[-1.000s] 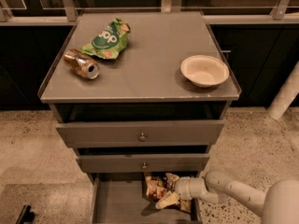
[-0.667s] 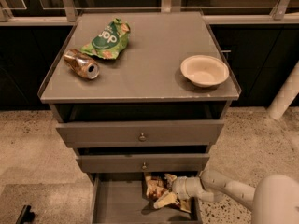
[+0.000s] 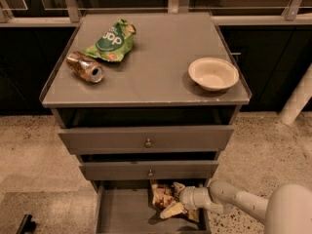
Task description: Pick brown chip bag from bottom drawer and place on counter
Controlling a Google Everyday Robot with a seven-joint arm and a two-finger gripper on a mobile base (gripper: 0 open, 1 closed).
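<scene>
The brown chip bag (image 3: 163,196) lies toward the right of the open bottom drawer (image 3: 122,212), where it lay a second ago. The gripper (image 3: 176,207) stays against its right side, open, and does not have hold of the bag. The bag is crumpled, dark brown with cream patches. On the counter (image 3: 161,82), left to right: one can (image 3: 85,67), one green chip bag (image 3: 111,43), one bowl (image 3: 213,73). There are three drawers in all, and the two upper drawers (image 3: 146,141) have one knob each.
</scene>
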